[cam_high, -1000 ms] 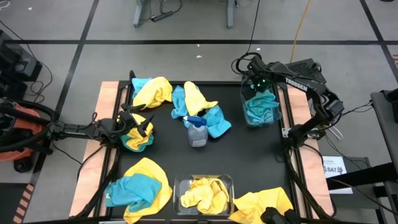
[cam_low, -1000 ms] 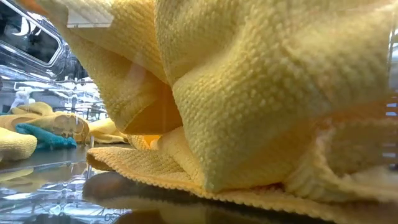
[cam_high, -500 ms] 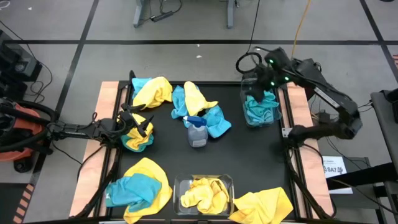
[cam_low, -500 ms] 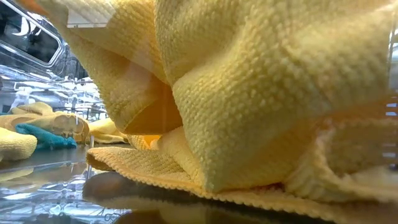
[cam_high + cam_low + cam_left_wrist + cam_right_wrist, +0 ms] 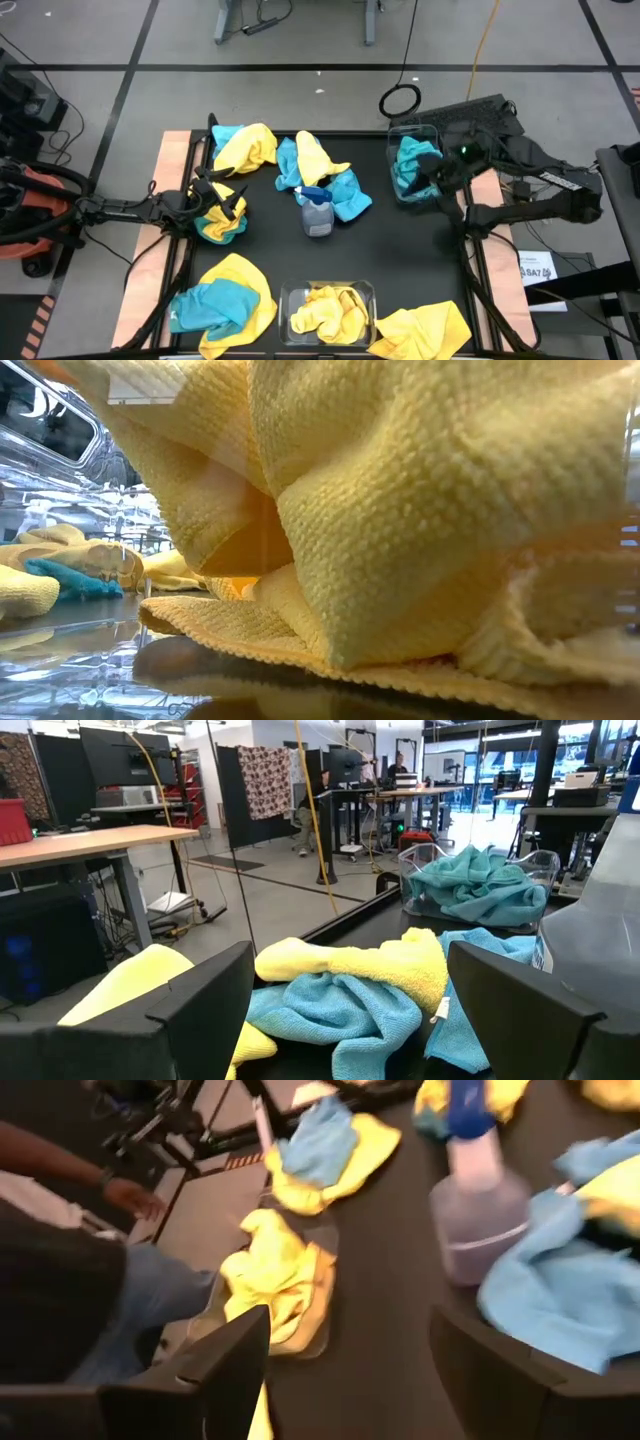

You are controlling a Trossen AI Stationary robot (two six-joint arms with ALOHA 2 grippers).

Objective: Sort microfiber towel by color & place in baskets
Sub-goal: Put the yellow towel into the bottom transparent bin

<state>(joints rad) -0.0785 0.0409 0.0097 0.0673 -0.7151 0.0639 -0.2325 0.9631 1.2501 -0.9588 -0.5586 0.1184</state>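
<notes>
Just beside the open right hand [image 5: 432, 180], the teal-filled basket [image 5: 417, 168].

Teal towels [image 5: 417, 165] and yellow towels [image 5: 326, 309] fill separate clear baskets [image 5: 368, 292]

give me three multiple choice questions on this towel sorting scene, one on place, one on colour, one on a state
1. Where does the spray bottle stand?
A. mid-table, beside a teal and yellow towel pile
B. inside a bin
C. on the floor

2. What colour are the towels in the bin on the table's right side?
A. yellow
B. teal
C. red

3. How is the left gripper?
A. shut on the bottle
B. open over a small towel pile
C. out of sight

Answers:
1 A, the high view shows it at the table's middle.
2 B, only teal cloth fills that bin.
3 B, its fingers stand apart, holding nothing.
</notes>
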